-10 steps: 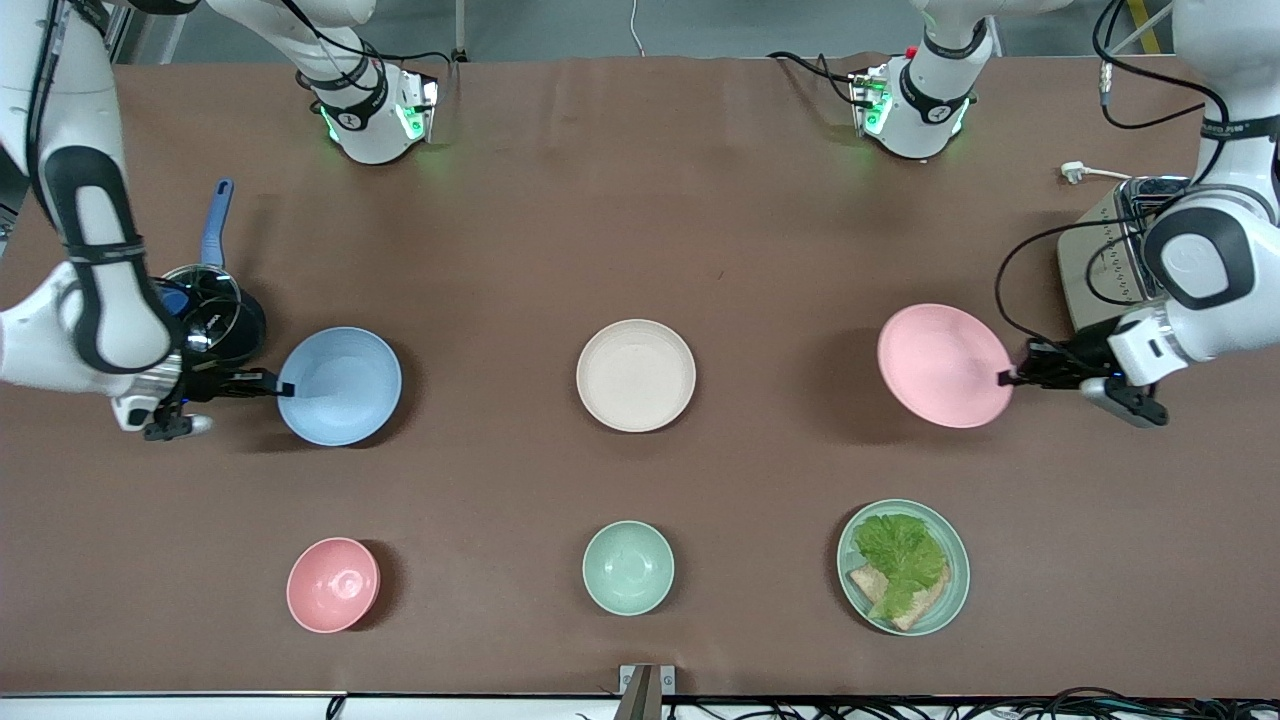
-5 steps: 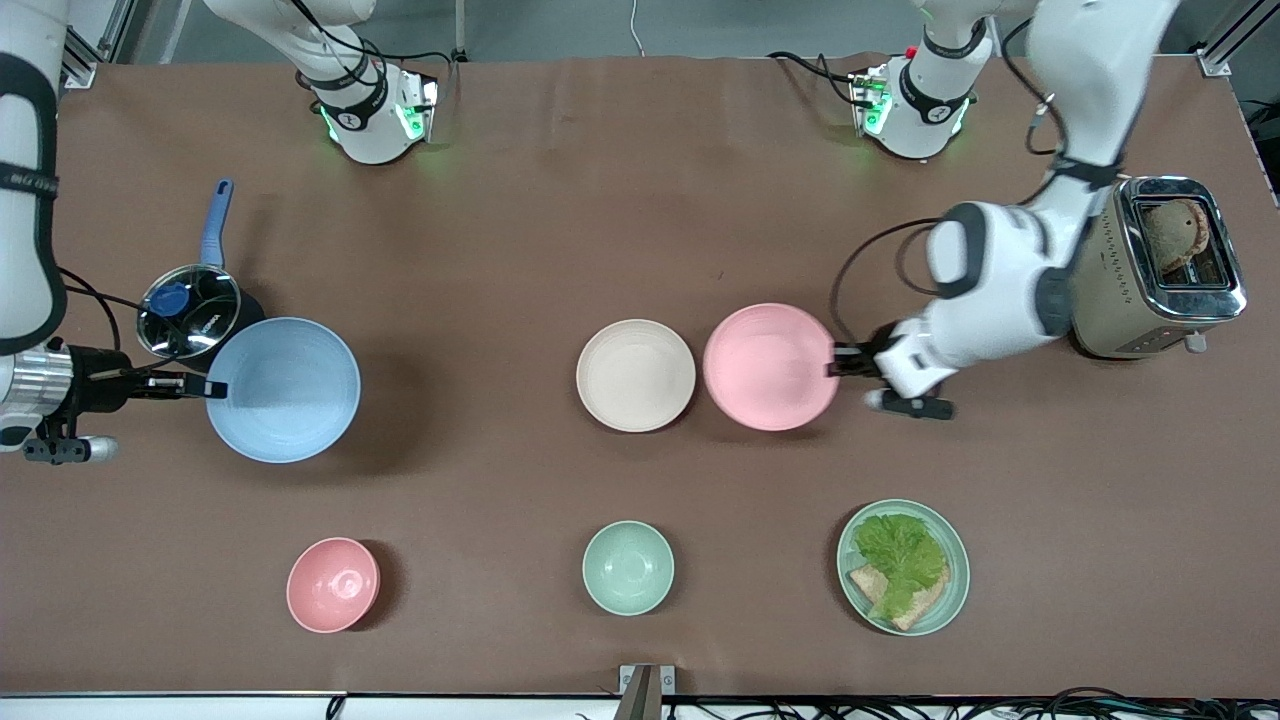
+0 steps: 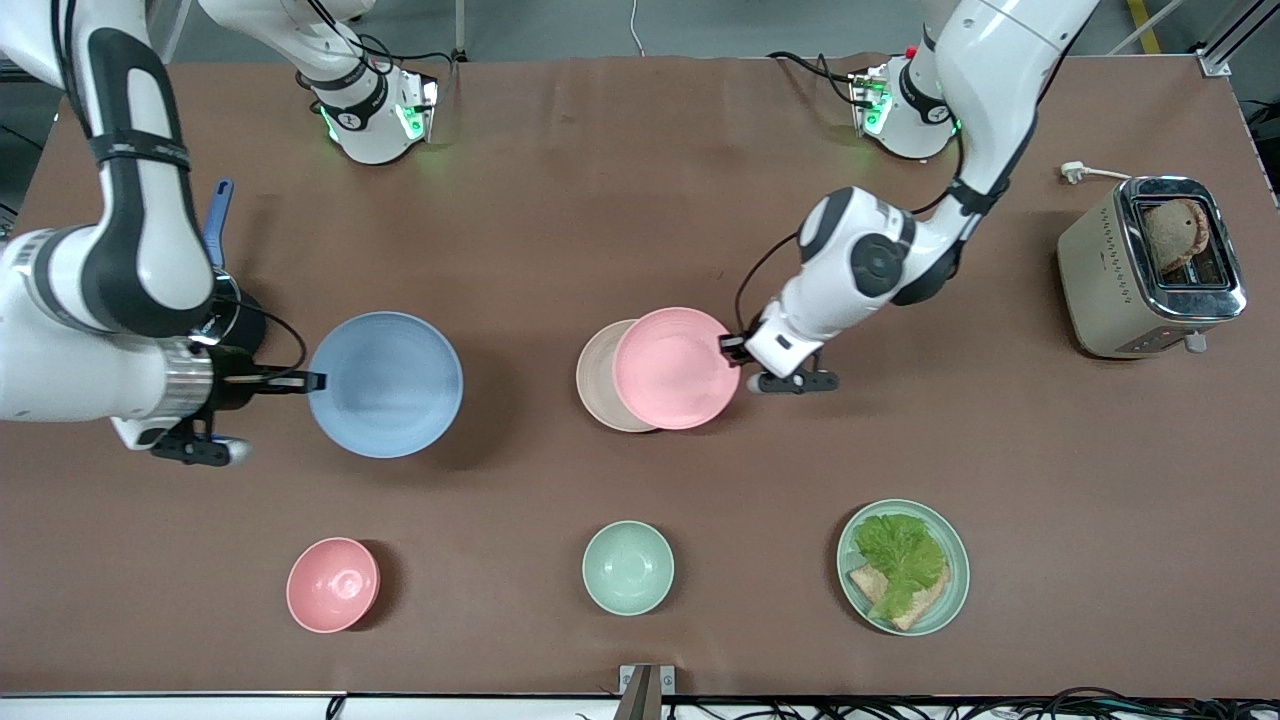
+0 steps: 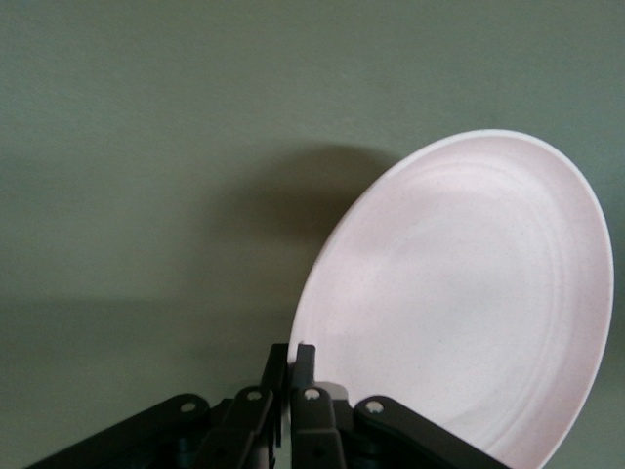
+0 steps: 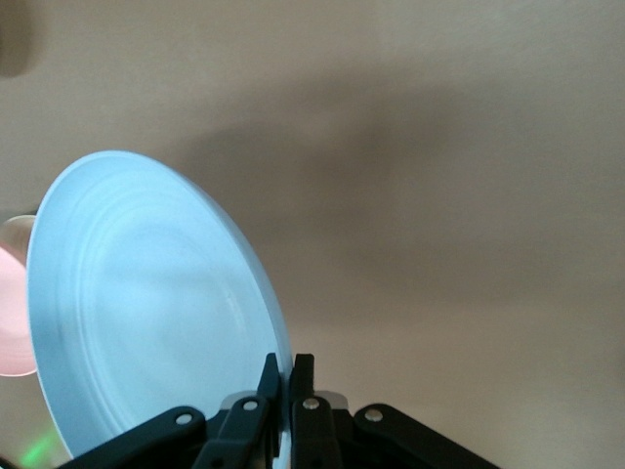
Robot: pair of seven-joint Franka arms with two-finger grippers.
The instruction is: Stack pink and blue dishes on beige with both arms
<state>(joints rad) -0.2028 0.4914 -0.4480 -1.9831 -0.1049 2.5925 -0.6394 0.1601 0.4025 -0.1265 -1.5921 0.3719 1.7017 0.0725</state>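
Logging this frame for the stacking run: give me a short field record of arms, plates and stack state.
left gripper: shut on pink plate rim, holding it over the beige plate, overlapping most of it
right gripper: shut on blue plate rim, holding it over the table toward the right arm's end
stack state: pink not yet released; blue not yet over beige
bystanders: pink bowl, mint-green bowl, mint-green plate with lettuce and bread, toaster

The pink plate (image 3: 676, 368), matte with faint rings, hangs by its rim over most of the beige plate (image 3: 596, 378), which lies flat mid-table. The blue plate (image 3: 385, 384), equally sized, is held aloft by its rim toward the right arm's end.
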